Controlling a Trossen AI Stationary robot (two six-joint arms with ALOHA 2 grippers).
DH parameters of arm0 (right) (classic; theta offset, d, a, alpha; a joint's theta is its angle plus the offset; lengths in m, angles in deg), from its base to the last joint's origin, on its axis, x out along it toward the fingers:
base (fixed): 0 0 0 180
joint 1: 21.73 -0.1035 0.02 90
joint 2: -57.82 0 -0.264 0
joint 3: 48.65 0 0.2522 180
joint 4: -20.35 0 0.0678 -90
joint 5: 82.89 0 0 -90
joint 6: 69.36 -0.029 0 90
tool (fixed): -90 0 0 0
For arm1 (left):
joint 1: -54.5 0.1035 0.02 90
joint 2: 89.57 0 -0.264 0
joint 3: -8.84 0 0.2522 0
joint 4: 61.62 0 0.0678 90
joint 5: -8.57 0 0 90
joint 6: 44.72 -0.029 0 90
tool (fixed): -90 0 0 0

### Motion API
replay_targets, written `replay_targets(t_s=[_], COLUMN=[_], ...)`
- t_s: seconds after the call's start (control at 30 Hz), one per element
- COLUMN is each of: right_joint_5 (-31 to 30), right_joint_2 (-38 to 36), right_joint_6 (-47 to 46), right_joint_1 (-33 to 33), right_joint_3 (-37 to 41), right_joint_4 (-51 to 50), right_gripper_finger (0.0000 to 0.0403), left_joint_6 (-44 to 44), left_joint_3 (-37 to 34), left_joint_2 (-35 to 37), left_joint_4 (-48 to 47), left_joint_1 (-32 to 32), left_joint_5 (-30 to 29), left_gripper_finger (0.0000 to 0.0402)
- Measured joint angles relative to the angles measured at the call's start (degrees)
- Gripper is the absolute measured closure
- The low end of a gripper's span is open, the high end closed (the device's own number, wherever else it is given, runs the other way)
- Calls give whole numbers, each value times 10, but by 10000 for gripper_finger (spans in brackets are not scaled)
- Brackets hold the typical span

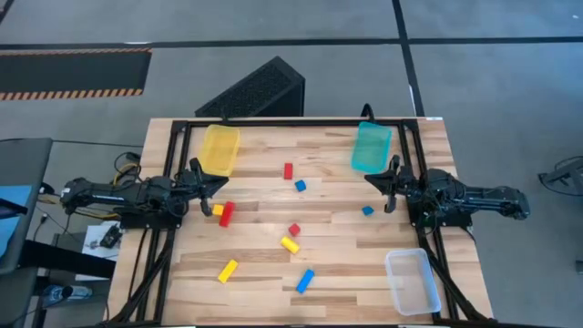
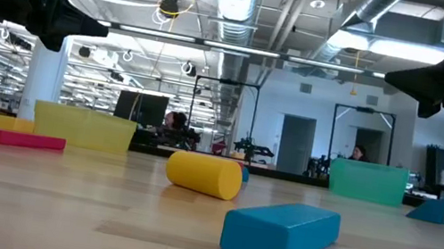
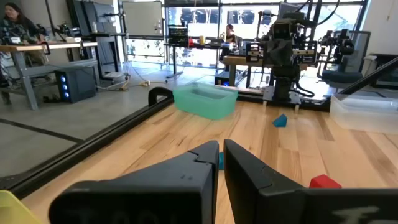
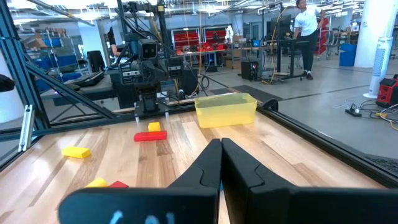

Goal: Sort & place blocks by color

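High view, left to right: left gripper (image 1: 211, 187), fingers clenched and empty, beside the yellow tray (image 1: 219, 149); blocks (image 1: 290, 244) in red, yellow and blue scattered across the middle of the table (image 1: 264, 273); teal tray (image 1: 371, 148); right gripper (image 1: 381, 183), clenched, empty; clear tray (image 1: 412, 281).

**No readable text anywhere**

Nothing legible is being shown in any of the four views. No labels, brands or numbers are being displayed on the blocks (image 1: 225, 213), the yellow tray (image 1: 219, 149), the teal tray (image 1: 371, 148) or the clear tray (image 1: 412, 281). A few screens and bins are being shown in the room behind, but whatever is printed there is too small to be read.
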Motion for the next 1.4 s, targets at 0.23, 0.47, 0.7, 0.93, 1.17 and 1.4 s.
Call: replay_targets(t_s=[0.23,0.47,0.7,0.93,1.17,1.4], right_joint_5=[0,0,0,-1,-4,-150], right_joint_2=[0,0,0,0,0,0], right_joint_6=[0,0,0,0,8,34], right_joint_1=[0,0,0,4,5,54], right_joint_3=[0,0,0,0,0,0], right_joint_4=[0,0,0,3,9,35], right_gripper_finger=[376,376,376,374,376,374], left_joint_6=[0,0,17,-33,-83,-110], left_joint_3=[0,0,0,0,0,0], left_joint_2=[0,0,1,1,1,1], left_joint_4=[0,6,3,5,53,115], left_joint_1=[0,0,0,0,5,43], left_joint_5=[0,-21,-71,-107,-176,-147], left_gripper_finger=[388,388,388,388,388,388])
